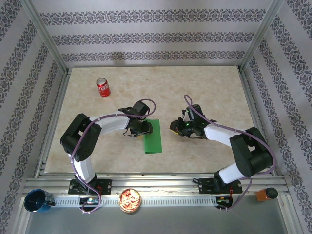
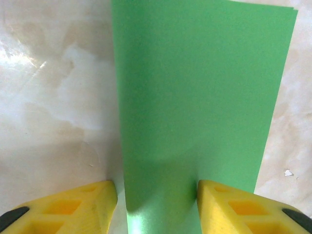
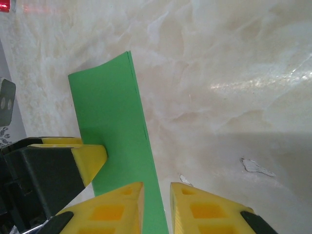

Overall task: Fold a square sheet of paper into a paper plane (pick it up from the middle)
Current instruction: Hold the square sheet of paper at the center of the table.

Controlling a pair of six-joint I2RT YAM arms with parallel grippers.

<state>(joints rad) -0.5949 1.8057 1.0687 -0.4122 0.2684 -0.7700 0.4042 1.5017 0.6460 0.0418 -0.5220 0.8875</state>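
A red soda can [image 1: 103, 87] stood at the far left of the table [image 1: 204, 87]. The left gripper [image 2: 156, 207] was open, its fingers spread over the left edge of the square sheet of paper [image 1: 152, 139], which lay flat mid-table as a narrow rectangle. The right gripper [image 3: 156, 207] hung just beside the sheet's right edge, jaws narrowly parted and gripping nothing.
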